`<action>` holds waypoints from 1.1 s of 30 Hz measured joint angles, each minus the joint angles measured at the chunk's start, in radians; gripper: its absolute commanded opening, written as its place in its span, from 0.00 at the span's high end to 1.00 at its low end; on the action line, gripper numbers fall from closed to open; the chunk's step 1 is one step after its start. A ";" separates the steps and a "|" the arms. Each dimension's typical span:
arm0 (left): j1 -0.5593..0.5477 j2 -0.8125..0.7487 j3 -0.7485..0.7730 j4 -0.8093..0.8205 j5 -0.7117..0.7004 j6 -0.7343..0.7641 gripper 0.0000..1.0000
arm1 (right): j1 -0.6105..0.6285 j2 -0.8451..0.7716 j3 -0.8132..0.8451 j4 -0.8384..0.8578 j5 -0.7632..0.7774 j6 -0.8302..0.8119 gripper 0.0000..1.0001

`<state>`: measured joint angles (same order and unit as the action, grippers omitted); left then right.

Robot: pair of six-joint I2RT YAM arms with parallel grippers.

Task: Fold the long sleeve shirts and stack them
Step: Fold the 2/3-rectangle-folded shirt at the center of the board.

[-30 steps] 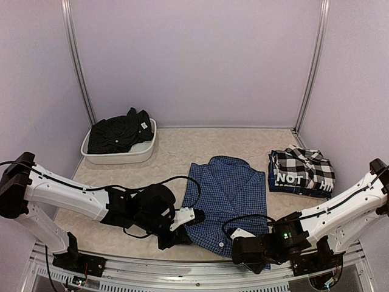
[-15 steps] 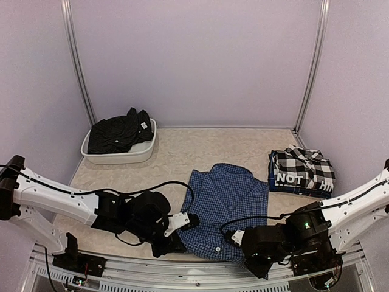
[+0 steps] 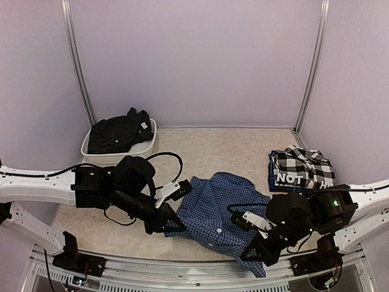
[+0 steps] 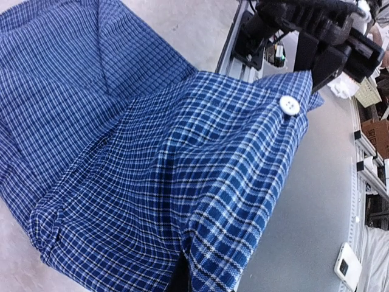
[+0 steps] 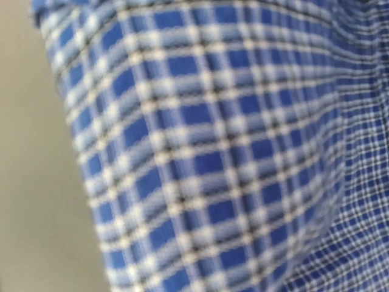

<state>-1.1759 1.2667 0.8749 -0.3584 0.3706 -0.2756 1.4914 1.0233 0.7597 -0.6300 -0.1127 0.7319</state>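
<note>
The blue shirt with fine dark check lies in the middle of the table, its near hem lifted off the surface. My left gripper is shut on the hem's left corner. My right gripper is shut on the right corner. In the left wrist view the blue cloth drapes over the fingers and hides them. In the right wrist view blurred blue cloth fills the frame. The black-and-white check shirt with white lettering lies folded at the right. The plain black shirt lies bunched in a tub.
The white tub stands at the back left. Metal frame posts and lilac walls close the back and sides. A metal rail runs along the near edge. My right arm shows at the top of the left wrist view.
Both grippers have risen with the blue shirt's hem. The shirt's lower half has lifted and the cloth has bunched toward the collar.
</note>
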 measured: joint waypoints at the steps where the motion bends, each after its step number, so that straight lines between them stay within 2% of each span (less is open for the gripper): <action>1: 0.017 0.011 0.021 -0.007 0.012 0.008 1.00 | -0.024 -0.011 0.000 0.000 -0.015 -0.008 1.00; 12: 0.247 0.279 0.260 -0.069 0.181 0.124 0.98 | -0.420 -0.064 0.002 -0.017 -0.174 -0.120 0.98; 16: 0.314 0.366 0.346 -0.071 0.243 0.142 0.97 | -0.560 -0.036 0.014 -0.017 -0.228 -0.168 0.88; 22: 0.386 0.530 0.470 -0.084 0.295 0.157 1.00 | -0.729 0.032 0.036 -0.061 -0.257 -0.238 0.62; 28: 0.433 0.690 0.586 -0.095 0.331 0.158 1.00 | -0.807 0.074 0.079 -0.078 -0.258 -0.295 0.49; 33: 0.452 0.740 0.626 -0.095 0.355 0.161 1.00 | -0.813 0.073 0.054 -0.056 -0.248 -0.302 0.43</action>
<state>-0.7242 2.0068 1.5005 -0.4538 0.7258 -0.1146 0.6785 1.0966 0.8135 -0.6861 -0.3611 0.4301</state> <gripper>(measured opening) 0.024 0.540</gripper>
